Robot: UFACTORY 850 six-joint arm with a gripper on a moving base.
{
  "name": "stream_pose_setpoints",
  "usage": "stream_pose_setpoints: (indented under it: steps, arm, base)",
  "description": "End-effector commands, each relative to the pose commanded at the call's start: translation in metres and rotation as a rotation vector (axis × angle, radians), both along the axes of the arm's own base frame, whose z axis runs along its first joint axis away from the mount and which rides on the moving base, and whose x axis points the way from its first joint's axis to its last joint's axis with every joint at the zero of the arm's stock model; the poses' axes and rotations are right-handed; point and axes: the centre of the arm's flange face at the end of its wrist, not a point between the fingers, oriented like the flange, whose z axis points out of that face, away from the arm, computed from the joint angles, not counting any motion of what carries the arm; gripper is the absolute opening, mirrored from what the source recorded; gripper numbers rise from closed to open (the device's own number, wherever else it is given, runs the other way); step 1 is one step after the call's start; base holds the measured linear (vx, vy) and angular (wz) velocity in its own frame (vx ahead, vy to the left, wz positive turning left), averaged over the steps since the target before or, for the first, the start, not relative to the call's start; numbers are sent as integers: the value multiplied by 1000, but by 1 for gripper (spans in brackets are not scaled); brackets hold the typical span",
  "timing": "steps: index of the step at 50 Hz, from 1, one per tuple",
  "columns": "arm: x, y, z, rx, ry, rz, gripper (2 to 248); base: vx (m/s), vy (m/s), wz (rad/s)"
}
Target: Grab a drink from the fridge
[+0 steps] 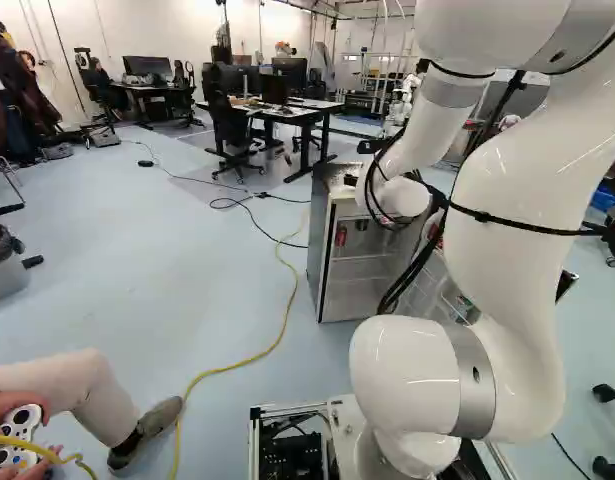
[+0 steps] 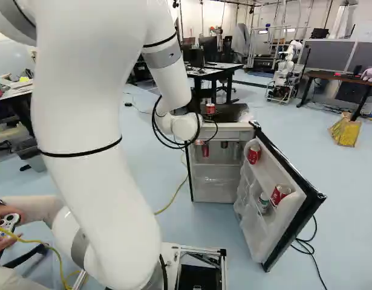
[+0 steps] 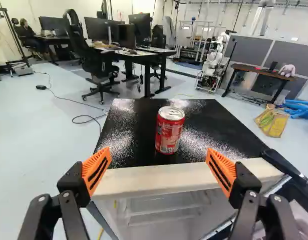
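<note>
A red aluminium can with a silver lid stands upright on the black top of the small white-lined fridge, probably placed there as an easy target. The black gripper with orange pads holds nothing, its fingers wide apart before the fridge's front edge, seemingly to straddle the can after moving forward. The fridge's white-lined door hangs open, presumably for access; its racks keep red cans within reach. Pale lettering marks the can's red side.
</note>
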Motion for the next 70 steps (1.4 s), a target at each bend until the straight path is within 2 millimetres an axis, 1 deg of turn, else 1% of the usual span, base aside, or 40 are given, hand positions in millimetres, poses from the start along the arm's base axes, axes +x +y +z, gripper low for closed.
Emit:
stream_pose_setpoints:
  steps: [11, 23, 40, 70]
  arm:
    - [-22, -1, 1, 2, 6, -17, 247]
    - [-41, -11, 2, 3, 10, -51, 247]
    - [-60, -33, 12, 5, 23, -122, 247]
    - [-85, -76, 24, 64, 160, -295, 247]
  base:
    - [0, 0, 0]
    - [0, 0, 0]
    - [0, 0, 0]
    - [0, 0, 0]
